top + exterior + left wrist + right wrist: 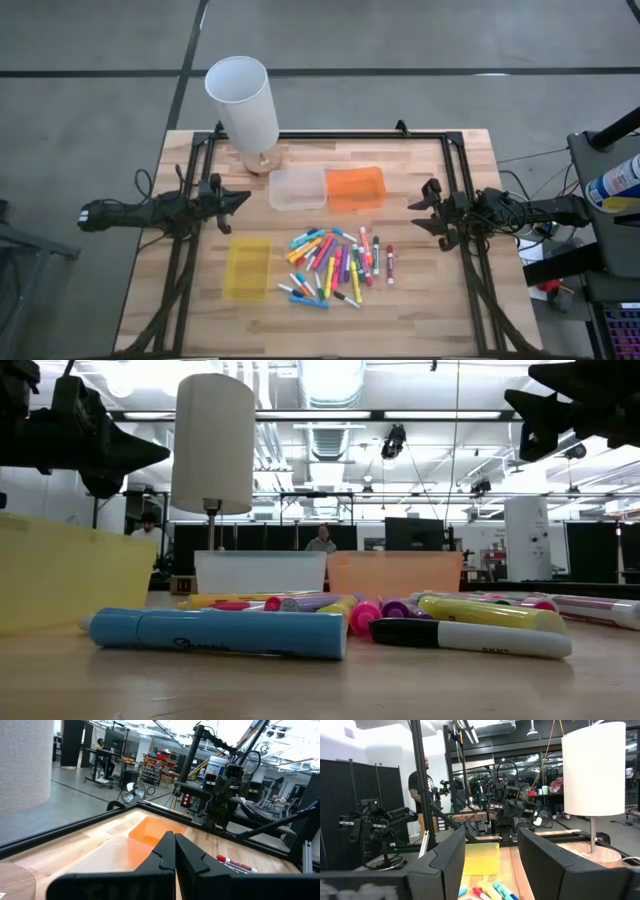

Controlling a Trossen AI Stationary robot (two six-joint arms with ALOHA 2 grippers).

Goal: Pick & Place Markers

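Markers (333, 265) lie in a loose pile on the surface (420, 300), untouched. I use the pile as my reference.

My left claw (243, 200) hangs above the surface, well to the left of the pile and a bit toward the lamp (245, 105) side. Fingers clenched, tips pressed together, grasping nothing; my left wrist view shows the same (174, 851).

My right claw (418, 210) hangs above the surface, right of the pile, well apart from it. Fingers released, with a wide gap between them in my right wrist view (490, 865). Nothing in it.

Trays around the pile:
- yellow tray (247, 268) just left of it, near but not touching as far as I can tell
- clear tray (297, 189) beyond it, toward the lamp
- orange tray (356, 187) beyond it, right beside the clear one

One red marker (390, 264) lies slightly apart on the pile's right edge. In the low view a blue marker (215, 632) and a black-and-white one (470, 637) lie nearest the camera, at the front of the pile.

Lamp stands on its round wooden base at the far edge, beyond the clear tray.

People show in the room behind the surface, far off.
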